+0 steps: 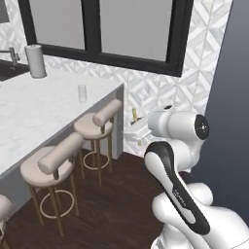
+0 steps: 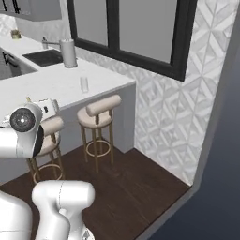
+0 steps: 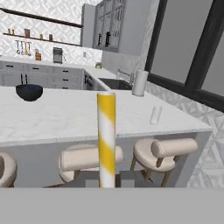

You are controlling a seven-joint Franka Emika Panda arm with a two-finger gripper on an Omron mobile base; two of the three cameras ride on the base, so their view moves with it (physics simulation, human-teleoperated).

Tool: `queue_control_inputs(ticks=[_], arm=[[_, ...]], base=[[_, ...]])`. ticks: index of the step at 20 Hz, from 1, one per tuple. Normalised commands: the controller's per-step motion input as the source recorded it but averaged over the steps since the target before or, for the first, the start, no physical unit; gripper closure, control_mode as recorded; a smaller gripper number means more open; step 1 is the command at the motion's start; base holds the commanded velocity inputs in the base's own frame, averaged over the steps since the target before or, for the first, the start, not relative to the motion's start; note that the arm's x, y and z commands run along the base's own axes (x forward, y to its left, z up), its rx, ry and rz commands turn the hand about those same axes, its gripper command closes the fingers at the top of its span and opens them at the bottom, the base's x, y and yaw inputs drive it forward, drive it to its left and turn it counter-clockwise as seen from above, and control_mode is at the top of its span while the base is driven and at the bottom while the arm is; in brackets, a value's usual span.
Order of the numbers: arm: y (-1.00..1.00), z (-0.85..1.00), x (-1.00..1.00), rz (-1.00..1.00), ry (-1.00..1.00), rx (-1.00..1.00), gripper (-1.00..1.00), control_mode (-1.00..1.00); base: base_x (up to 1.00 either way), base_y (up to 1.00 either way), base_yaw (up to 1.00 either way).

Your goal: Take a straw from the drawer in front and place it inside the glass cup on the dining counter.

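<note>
Pinching the straw [image 3: 106, 140] between the fingertips of the gripper [image 3: 107, 183], standing it upright and yellow-and-white striped in the hand view, presumably so the lower end can drop straight into the glass cup [image 3: 155, 114]; carrying it at about counter height, with the tip poking up just beside the wrist in the left base view [image 1: 134, 115]; probably gripping low on the shaft, though the fingers themselves are hard to make out against the grey band; facing the dining counter [image 1: 34, 112] from its stool side, well apart from the cup [image 1: 82, 93], which is standing alone near the slab's near edge; leaving a reach over to the marble to be made; still short of the padded stools [image 1: 97, 124] tucked under the overhang; showing a white cylinder roll [image 1: 35, 61] by the sink, a dark bowl [image 3: 29, 92] further along, black-framed windows and patterned tiles behind, dark wood flooring below.
</note>
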Motion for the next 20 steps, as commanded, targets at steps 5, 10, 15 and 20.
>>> queue_control_inputs(ticks=[5, 10, 15, 20], arm=[[0.00, 0.00, 0.00, 0.00, 0.00, 0.00, 1.00, 1.00], [0.00, 0.00, 0.00, 0.00, 0.00, 0.00, 1.00, 1.00], [0.00, 0.00, 0.00, 0.00, 0.00, 0.00, 1.00, 1.00], [0.00, 0.00, 0.00, 0.00, 0.00, 0.00, 1.00, 1.00]], base=[[0.83, -0.56, 0.37], [0.85, -0.29, 0.35], [0.64, -0.26, 0.39], [0.38, -0.10, 0.40]])
